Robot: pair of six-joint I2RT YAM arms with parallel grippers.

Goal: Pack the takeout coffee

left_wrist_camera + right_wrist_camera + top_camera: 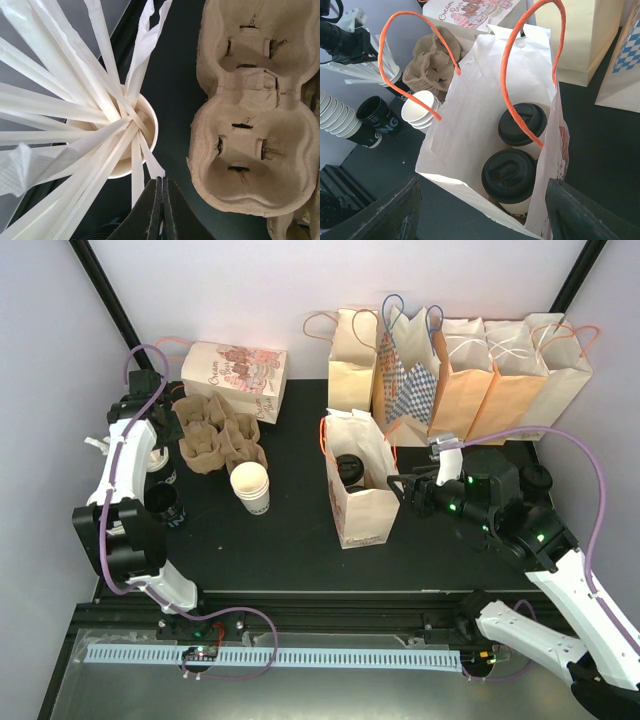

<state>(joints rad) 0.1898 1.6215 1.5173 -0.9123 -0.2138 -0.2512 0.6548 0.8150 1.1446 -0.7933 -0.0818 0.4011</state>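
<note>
Two takeout coffee cups, small white paper cups under round black plastic lids, stood upright inside the white paper bag with orange cord handles [470,100]. One cup [509,175] sat directly ahead of the right gripper [403,490], and the other [522,124] just beyond it, lids close together. The bag mouth was open, and one handle crossed in front of the farther lid.

Right gripper: jaws wide apart, one finger off each side of the bag's near wall, holding nothing. Contact with the paper could not be told.

Left gripper [161,200]: fingers pressed together. Whether a wrapper was nipped between them could not be told. Just ahead and to its left stood a white paper cup of paper-wrapped straws [150,120]. Ahead to its right lay a brown moulded-pulp cup carrier [250,150] on the dark bench [290,540]. A stack of lidless white paper cups [417,111] stood beyond the bag from the right gripper.

Judgement: the loading step looked complete, with both lidded cups bagged. What remained was probably extras or closing up.
- If a straw is to go in, the left gripper would need to part, settle on a single wrapper in the fan, and carry it well across to the bag.
- The right gripper seemed placed to steady the bag or to take a handle.
- Either calls for a gentle close, since the paper wall would crumple and tip the cups.
</note>
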